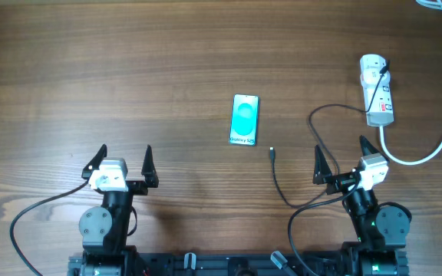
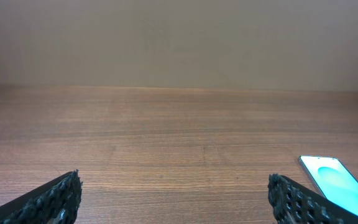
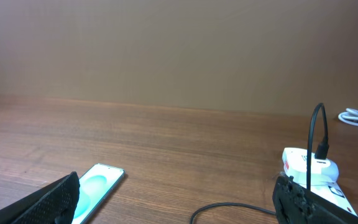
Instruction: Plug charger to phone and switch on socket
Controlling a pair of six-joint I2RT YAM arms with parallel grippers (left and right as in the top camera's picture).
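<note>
The phone [image 1: 245,119] lies flat mid-table with its turquoise screen up; it also shows in the left wrist view [image 2: 339,183] and the right wrist view [image 3: 96,185]. The white socket [image 1: 376,90] lies at the far right, the charger's black plug in its far end; it shows in the right wrist view [image 3: 312,171]. The charger cable [image 1: 317,130] curves from the plug down past my right gripper, and its connector tip [image 1: 272,155] lies loose on the table, right of the phone's near end. My left gripper [image 1: 122,163] and right gripper [image 1: 341,159] are open, empty, near the front edge.
A thick white cord [image 1: 436,149] runs from the socket's near end in a loop to the right edge and up to the far right corner. The table [image 1: 129,77] is brown wood.
</note>
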